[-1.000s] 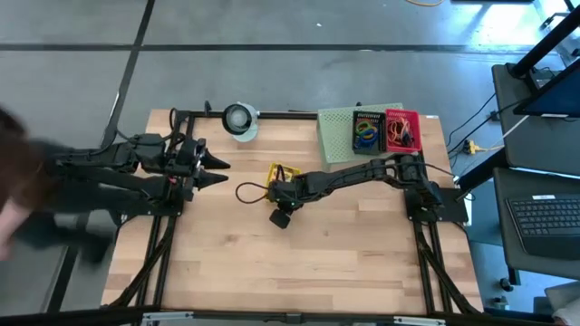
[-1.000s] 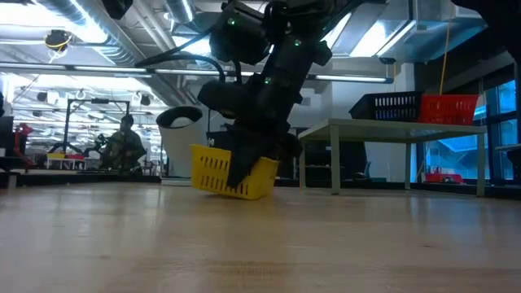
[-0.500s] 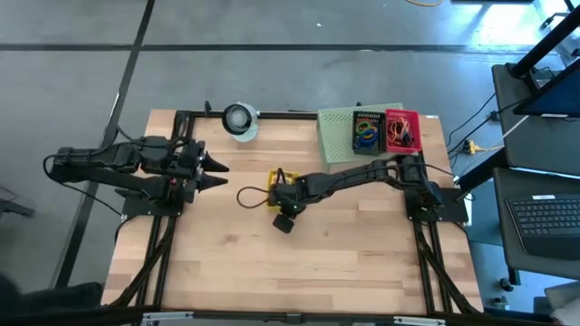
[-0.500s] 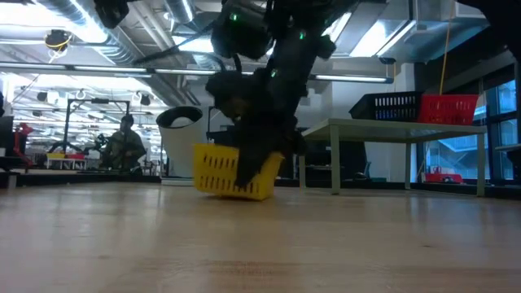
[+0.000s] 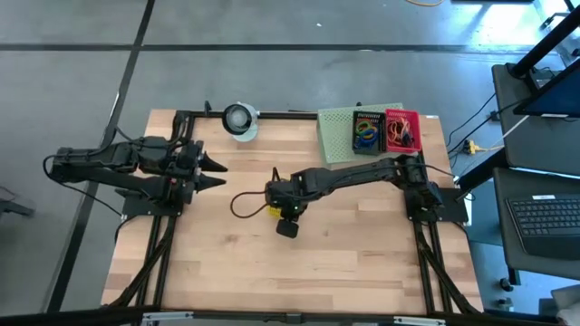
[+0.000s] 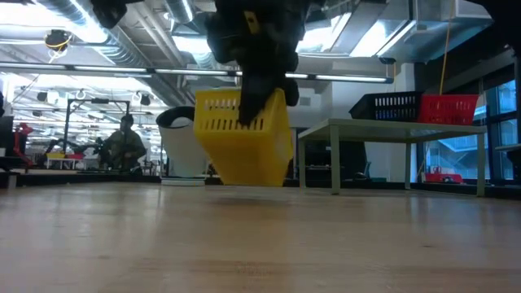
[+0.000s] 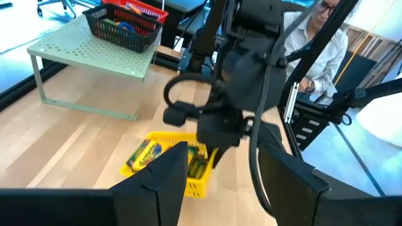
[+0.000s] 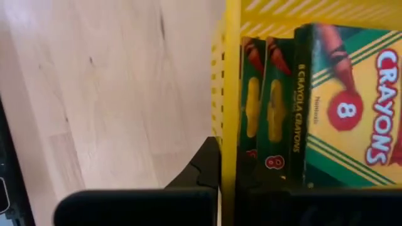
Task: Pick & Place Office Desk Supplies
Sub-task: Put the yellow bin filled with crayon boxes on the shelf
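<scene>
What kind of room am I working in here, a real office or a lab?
Likely a robotics lab or workshop, not an office: exposed ceiling ducts, other benches with equipment behind a seated person, and a bare wooden table where the right gripper holds a yellow basket.

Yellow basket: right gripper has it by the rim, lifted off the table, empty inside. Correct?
Not empty. The right wrist view shows crayon boxes standing inside the yellow basket. The rest holds: the right gripper clamps its rim, and the low view shows it lifted off the table.
</scene>
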`<state>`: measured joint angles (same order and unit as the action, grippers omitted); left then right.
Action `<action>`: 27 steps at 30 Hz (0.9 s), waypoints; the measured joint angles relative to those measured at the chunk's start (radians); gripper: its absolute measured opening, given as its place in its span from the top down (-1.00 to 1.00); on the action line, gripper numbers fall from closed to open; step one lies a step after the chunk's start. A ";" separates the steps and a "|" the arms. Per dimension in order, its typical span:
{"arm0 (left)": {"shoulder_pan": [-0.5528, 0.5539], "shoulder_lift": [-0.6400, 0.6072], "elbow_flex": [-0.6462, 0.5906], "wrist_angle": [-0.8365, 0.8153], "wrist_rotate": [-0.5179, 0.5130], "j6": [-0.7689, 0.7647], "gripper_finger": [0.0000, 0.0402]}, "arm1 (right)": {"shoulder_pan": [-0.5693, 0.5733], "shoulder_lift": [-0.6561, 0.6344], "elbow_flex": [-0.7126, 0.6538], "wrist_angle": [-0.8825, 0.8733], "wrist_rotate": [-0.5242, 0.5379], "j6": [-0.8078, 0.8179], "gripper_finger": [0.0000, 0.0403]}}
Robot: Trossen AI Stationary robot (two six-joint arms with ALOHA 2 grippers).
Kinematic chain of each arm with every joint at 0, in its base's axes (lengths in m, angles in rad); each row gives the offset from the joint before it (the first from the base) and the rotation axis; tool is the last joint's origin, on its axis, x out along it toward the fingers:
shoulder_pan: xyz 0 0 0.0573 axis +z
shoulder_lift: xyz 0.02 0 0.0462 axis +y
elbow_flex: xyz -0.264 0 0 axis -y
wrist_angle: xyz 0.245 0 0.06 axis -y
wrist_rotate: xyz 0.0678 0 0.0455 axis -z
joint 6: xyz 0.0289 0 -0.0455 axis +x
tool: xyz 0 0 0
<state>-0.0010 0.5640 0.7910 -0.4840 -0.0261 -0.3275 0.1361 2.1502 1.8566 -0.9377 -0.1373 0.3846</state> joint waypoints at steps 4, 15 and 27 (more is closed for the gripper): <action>0.000 -0.008 0.000 -0.035 0.000 0.000 0.06 | 0.001 -0.002 0.014 -0.023 0.010 -0.004 1.00; 0.000 -0.026 0.000 -0.067 -0.009 0.022 0.06 | 0.026 -0.052 0.015 -0.062 0.018 -0.019 1.00; 0.000 -0.026 0.000 -0.067 -0.040 0.036 0.06 | 0.032 -0.192 0.015 -0.158 0.113 -0.082 1.00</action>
<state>-0.0011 0.5381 0.7910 -0.5511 -0.0658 -0.2916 0.1680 1.9582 1.8717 -1.0953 -0.0247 0.3029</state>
